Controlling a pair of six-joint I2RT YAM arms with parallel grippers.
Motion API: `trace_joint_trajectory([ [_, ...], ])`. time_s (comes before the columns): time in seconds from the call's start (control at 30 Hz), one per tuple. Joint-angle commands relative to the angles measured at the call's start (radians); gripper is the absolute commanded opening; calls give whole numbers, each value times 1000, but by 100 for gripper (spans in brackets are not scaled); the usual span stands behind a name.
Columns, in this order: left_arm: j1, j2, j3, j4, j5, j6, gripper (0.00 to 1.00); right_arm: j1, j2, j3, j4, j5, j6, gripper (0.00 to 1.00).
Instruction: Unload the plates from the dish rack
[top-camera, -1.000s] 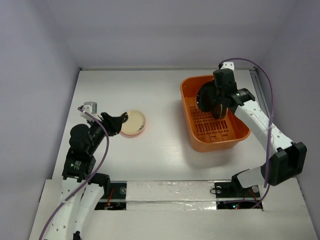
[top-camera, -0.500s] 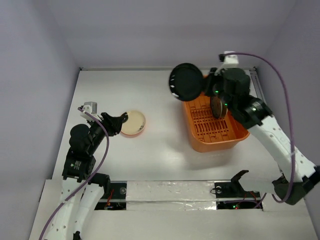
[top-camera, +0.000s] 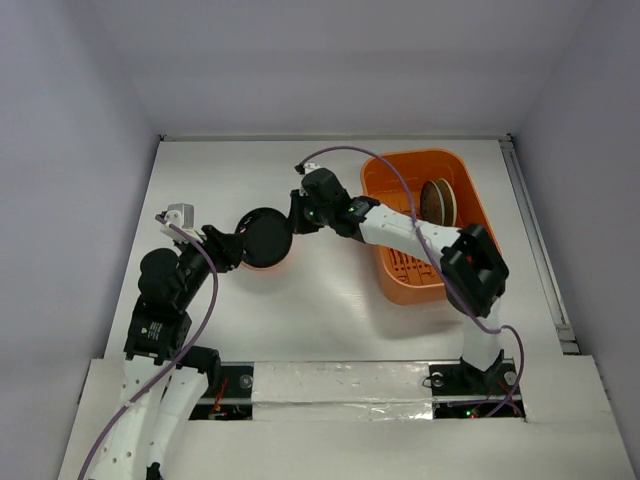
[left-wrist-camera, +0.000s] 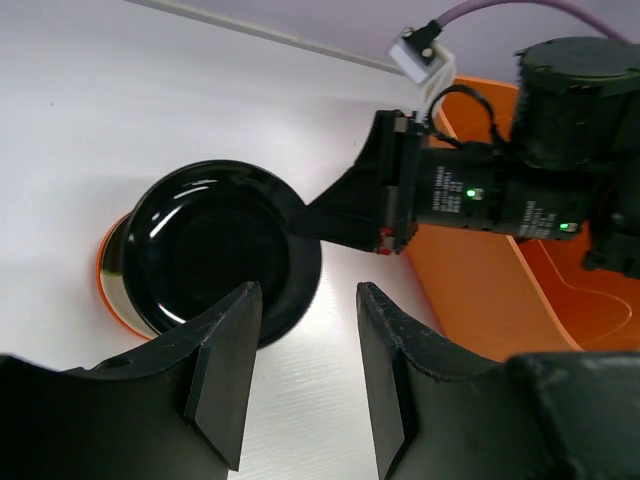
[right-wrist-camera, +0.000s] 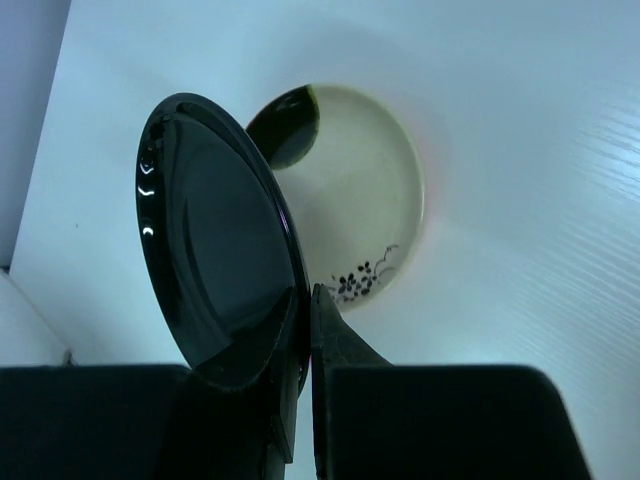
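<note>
You've got the black plate pinched by its rim in the right gripper, tilted just over the orange-rimmed plate, so level it, centre it, then let go, left gripper half-open, empty, two plates in the dish rack.

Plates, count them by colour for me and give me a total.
Black plate: 1
Cream plate with orange rim: 1
Tan/brown plates: 2
Total: 4
</note>
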Motion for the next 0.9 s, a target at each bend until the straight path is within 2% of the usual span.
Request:
trace_joint_trajectory([
  [0.0,7,-16,-12,57,6,-2,40,-5,17,81,150,-26,103,3],
  [0.33,7,-19,-13,58,8,-2,40,-5,152,61,179,-2,157,10],
  [0.43,7,-17,-13,58,6,-2,40,-5,149,59,167,9,157,17],
  [0.53,7,-17,-12,57,6,-4,40,-5,134,56,148,34,143,33],
  [0.57,7,-17,-12,57,8,-4,40,-5,128,53,145,37,139,44],
  [0.63,7,-19,-13,58,8,-4,40,-5,109,46,122,44,123,52],
  [0.67,7,-17,-12,58,8,-4,40,-5,89,32,119,44,113,60],
  [0.73,7,-19,-13,57,8,-4,40,-5,63,23,96,44,91,67],
  [0.77,7,-20,-12,58,5,-4,40,-5,46,15,87,44,76,76],
  [0.8,7,-22,-12,57,4,-4,40,-5,29,10,75,79,49,80],
  [0.87,7,-22,-12,58,8,-4,40,-5,-29,-3,18,106,18,81],
])
